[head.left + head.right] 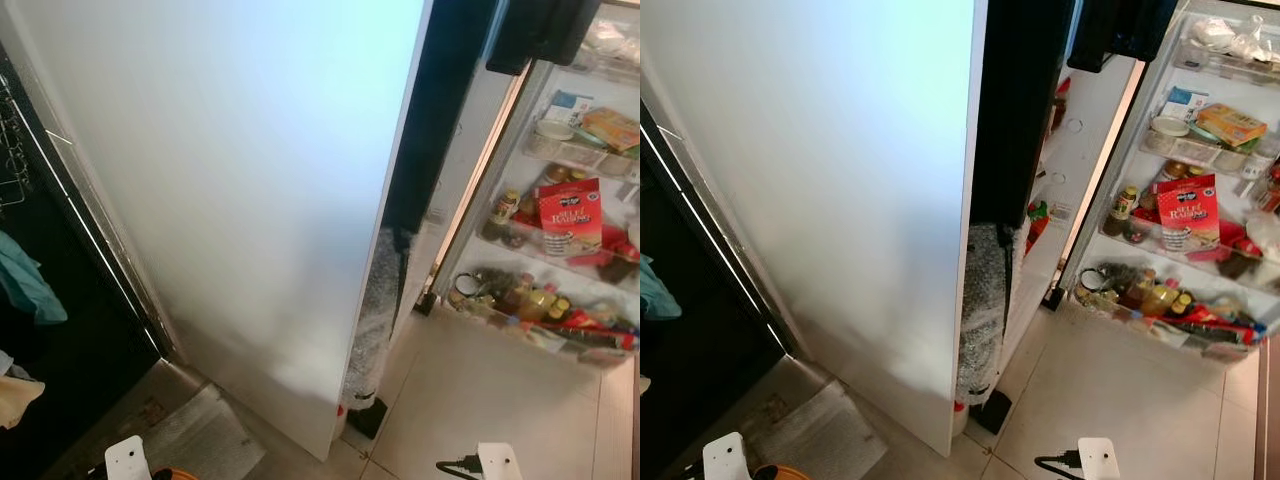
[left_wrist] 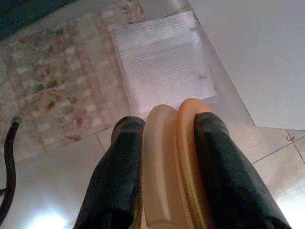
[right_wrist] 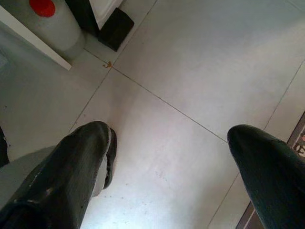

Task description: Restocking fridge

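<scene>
I saw a pale tiled floor point(image 1: 480, 390) running beside a tall white panel point(image 1: 240, 200). A bubble-wrap sheet point(image 2: 162, 62) lay at the panel's foot, touching a patterned rug point(image 2: 57, 86); dark cabinetry point(image 1: 70, 330) stood beyond.

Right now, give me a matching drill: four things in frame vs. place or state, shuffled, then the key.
Things:
1. left gripper
2. right gripper
3. red packet
4. bubble-wrap roll

Places or states:
A. standing on the floor in the gap beside the white panel
B. on a middle shelf of the open fridge door
C. shut on a tan rounded object
D. open, over bare floor tiles

Pairs: 1-C, 2-D, 3-B, 4-A
</scene>
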### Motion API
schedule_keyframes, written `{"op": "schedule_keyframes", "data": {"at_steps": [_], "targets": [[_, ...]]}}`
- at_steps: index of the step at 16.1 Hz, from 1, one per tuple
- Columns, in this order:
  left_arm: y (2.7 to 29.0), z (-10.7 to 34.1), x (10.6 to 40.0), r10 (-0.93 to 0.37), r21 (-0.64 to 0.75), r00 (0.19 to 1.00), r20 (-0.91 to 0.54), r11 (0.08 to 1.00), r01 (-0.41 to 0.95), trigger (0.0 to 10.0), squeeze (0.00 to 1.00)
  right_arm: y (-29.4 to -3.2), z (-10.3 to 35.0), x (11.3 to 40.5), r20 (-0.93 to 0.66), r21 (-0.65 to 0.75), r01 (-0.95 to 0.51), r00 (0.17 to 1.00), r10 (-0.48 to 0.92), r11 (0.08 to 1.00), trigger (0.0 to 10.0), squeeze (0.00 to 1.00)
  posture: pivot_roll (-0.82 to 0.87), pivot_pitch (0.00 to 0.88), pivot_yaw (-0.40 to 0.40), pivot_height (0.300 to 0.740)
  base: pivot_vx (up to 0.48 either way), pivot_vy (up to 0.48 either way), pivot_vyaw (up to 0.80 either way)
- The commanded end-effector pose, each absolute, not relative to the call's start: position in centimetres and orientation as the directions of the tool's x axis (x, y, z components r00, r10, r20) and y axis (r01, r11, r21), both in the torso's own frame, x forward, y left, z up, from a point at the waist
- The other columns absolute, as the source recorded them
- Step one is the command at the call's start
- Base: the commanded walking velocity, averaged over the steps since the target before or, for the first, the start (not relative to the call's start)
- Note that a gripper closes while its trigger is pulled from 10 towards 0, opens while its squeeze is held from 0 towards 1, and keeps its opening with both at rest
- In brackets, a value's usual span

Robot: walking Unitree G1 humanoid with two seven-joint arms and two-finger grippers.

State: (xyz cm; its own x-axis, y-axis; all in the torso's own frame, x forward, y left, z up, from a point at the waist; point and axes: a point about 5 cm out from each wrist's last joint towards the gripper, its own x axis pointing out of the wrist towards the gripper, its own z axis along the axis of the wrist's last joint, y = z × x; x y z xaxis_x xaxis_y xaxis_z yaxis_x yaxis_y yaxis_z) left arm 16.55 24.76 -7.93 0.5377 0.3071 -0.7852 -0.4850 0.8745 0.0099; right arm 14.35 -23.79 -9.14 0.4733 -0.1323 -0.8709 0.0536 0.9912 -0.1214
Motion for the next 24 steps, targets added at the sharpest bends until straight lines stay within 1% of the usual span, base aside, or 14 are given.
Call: {"op": "schedule_keyframes", "data": {"at_steps": [1, 12, 21, 24], "targets": [[24.26, -8.82, 14.94, 0.279, 0.030, 0.479, -0.832, 0.886, -0.462, 10.0, 0.00, -24.00, -9.17, 14.12, -0.869, -0.138, 0.052, 0.472, -0.146, 0.989, 10.0, 0.00, -0.15, 0.000, -0.035, 0.740, 0.000, -0.296, 0.00], [24.70, -8.96, 14.29, 0.280, 0.044, 0.462, -0.842, 0.888, -0.459, 10.0, 0.00, -23.94, -9.23, 13.97, -0.875, -0.131, 0.037, 0.466, -0.133, 0.991, 10.0, 0.00, -0.15, 0.000, -0.034, 0.740, 0.000, -0.297, 0.00], [24.38, -8.94, 14.60, 0.277, 0.042, 0.467, -0.840, 0.891, -0.453, 10.0, 0.00, -23.85, -9.23, 14.02, -0.875, -0.122, 0.037, 0.469, -0.125, 0.992, 10.0, 0.00, -0.15, 0.000, -0.034, 0.740, 0.000, -0.323, 0.00], [24.43, -8.90, 14.67, 0.278, 0.043, 0.468, -0.839, 0.891, -0.452, 10.0, 0.00, -23.82, -9.24, 14.03, -0.877, -0.130, 0.014, 0.465, -0.122, 0.991, 10.0, 0.00, -0.15, 0.000, -0.036, 0.740, 0.000, -0.329, 0.00]]}}
